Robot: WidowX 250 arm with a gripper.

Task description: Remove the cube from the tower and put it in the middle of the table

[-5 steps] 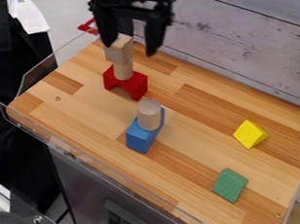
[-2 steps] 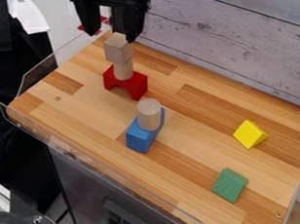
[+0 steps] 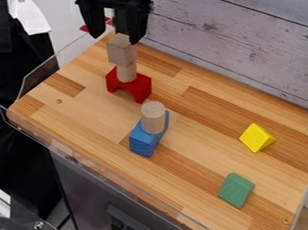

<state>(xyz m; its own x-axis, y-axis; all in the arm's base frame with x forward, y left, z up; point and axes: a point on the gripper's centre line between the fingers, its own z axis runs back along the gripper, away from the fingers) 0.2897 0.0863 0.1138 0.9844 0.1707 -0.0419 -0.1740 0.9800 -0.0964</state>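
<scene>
The jaws of the black gripper (image 3: pixel 116 38) stand apart, pointing down, one to either side of the top of the cube (image 3: pixel 121 51); they are clamped on nothing. The cube is plain, unpainted wood, pale tan with a greyish side, straight-edged, its top face lighter than its sides. It sits at the top of the tower (image 3: pixel 134 89), near the far left part of the bench (image 3: pixel 82 105), with one corner turned towards the camera.

There is one cube. Under it is one pale upright cylinder (image 3: pixel 126 73), and under that one red arch (image 3: pixel 143 84). A second pale cylinder (image 3: pixel 154 118) stands upright on blue blockwork (image 3: pixel 144 139) nearer the camera. To the right lie one yellow wedge (image 3: pixel 256 138) and one green block (image 3: pixel 236 190).

The right-hand jaw in the picture covers a bit of the cube's upper edge; whether it touches the wood, I cannot tell. The cube's far sides are hidden, and it overlaps the top of the cylinder below it. Whether the blue part is one piece or two is hard to make out. The gripper's upper part is cut off by the top edge of the view.
</scene>
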